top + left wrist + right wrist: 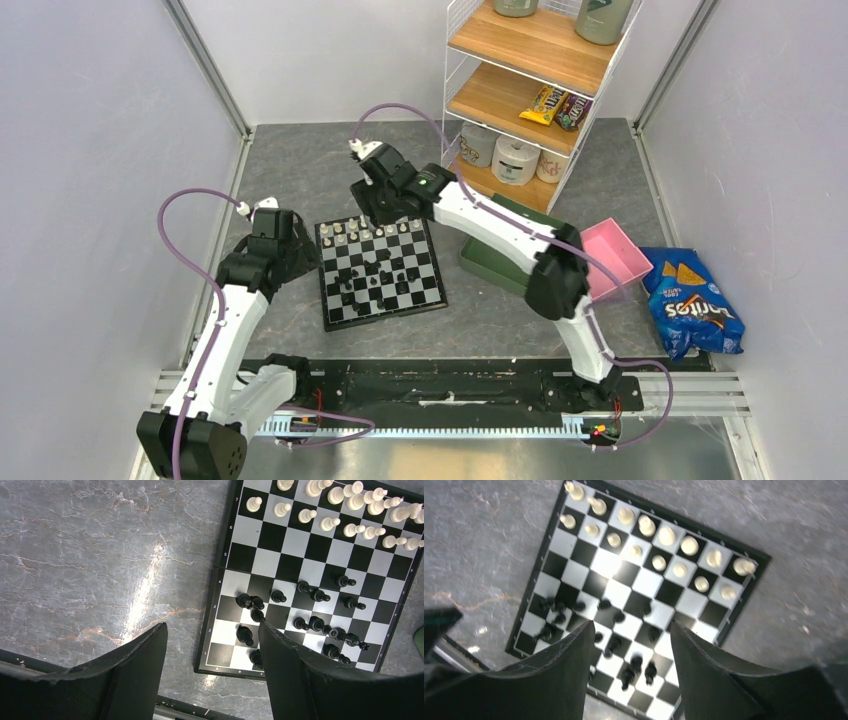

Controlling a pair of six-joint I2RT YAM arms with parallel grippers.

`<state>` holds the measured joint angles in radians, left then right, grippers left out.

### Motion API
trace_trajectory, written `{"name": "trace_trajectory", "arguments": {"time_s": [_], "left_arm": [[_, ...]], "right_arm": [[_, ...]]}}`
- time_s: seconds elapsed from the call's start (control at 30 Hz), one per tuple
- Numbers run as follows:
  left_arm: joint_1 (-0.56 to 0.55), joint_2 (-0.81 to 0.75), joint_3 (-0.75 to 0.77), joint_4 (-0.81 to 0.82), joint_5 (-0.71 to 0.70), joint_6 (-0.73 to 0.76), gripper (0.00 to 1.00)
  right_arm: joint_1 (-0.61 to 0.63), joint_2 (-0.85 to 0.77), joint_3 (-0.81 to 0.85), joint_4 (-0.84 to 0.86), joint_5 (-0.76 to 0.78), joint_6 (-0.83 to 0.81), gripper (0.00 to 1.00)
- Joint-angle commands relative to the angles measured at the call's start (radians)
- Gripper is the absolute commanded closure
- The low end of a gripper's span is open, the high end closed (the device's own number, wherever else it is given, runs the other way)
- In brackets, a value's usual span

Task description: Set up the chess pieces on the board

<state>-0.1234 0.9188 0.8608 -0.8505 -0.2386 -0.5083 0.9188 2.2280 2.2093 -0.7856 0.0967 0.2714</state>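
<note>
The board (425, 290) lies on the grey table between my two arms. Cream-white chess pieces (375, 232) stand in two rows along its far side. Black chess pieces (375, 278) are scattered loosely over its middle and near squares. My left gripper (212, 626) hovers beside the board's left edge, open, with only table and board between its fingers. My right gripper (632, 623) hangs above the board, open and holding nothing. The right wrist view is blurred; black pieces (631, 667) show below the gap and white pieces (667, 536) beyond.
A green tray (500, 255) and a pink tray (615, 255) sit right of the board, partly under the right arm. A blue chip bag (695, 305) lies at the far right. A wire shelf (530, 90) with snacks and tubs stands at the back.
</note>
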Motion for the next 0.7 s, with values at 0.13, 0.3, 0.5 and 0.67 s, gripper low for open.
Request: {"name": "trace_trajectory", "arguments": {"time_s": [0.13,0.3,0.5,0.67], "left_arm": [[0.008,-0.014,0.007,0.025,-0.034,0.018,0.25],[0.008,-0.014,0.007,0.024,-0.036,0.018,0.24],[0.008,-0.013,0.007,0.018,-0.047,0.015,0.24],[0.008,-0.007,0.007,0.019,-0.045,0.015,0.24]], "right_arm": [[-0.006,-0.375,-0.424,0.082,0.15,0.164,0.03],[-0.012,-0.481,-0.615,0.17,0.147,0.219,0.03],[-0.017,-0.414,-0.604,0.045,0.088,0.241,0.12],[-0.017,-0.392,-0.633,0.053,0.083,0.247,0.27]]}}
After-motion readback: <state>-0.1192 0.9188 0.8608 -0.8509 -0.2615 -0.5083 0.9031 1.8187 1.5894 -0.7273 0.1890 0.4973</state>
